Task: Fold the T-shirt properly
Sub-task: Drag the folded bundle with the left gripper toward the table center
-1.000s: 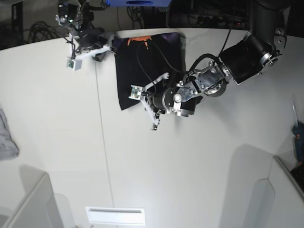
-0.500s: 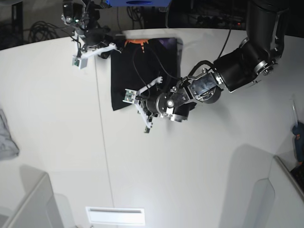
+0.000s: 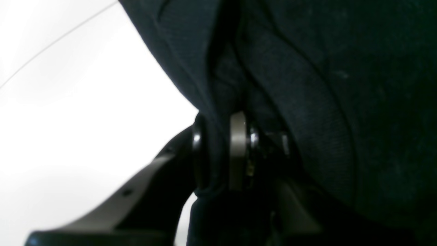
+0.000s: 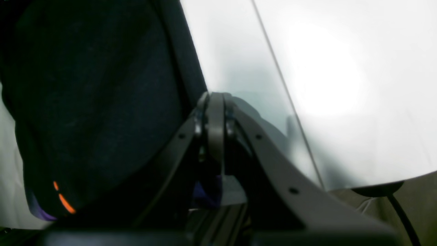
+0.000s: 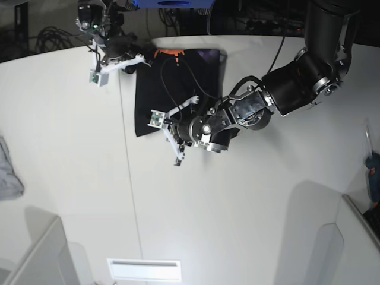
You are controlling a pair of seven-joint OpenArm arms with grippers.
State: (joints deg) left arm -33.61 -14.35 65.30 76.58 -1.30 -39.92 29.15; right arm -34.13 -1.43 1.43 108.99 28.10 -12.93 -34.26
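Since the earlier base frames, the large black short-sleeved cloth T-shirt [image 5: 178, 89] has slid along the white table [image 5: 249, 202]. Its near corner sits further toward the table seam [image 5: 127, 178] than a second ago, and the cloth reads narrower and squarer. The left arm has swung the same way, its wrist camera block now over the shirt's near edge. The right arm has barely shifted.

Left gripper [image 3: 220, 153]: nearly closed, a fold of black fabric pinched between the two pads, the rest of the shirt hanging beside and beyond the jaws.

Right gripper [image 4: 215, 126]: fully closed. Black cloth lies beside the jaws, with a bit of purple visible behind them. In the base view it sits at the shirt's far corner [image 5: 138, 59], holding nothing.

Shirt lies flat between the two grippers at the table's far edge. The orange and purple print [image 5: 172, 52] shows along the collar end nearest the right gripper.

A small grey cloth [image 5: 9, 172] lies well away from both grippers.

No readable writing, brand or label in any view.
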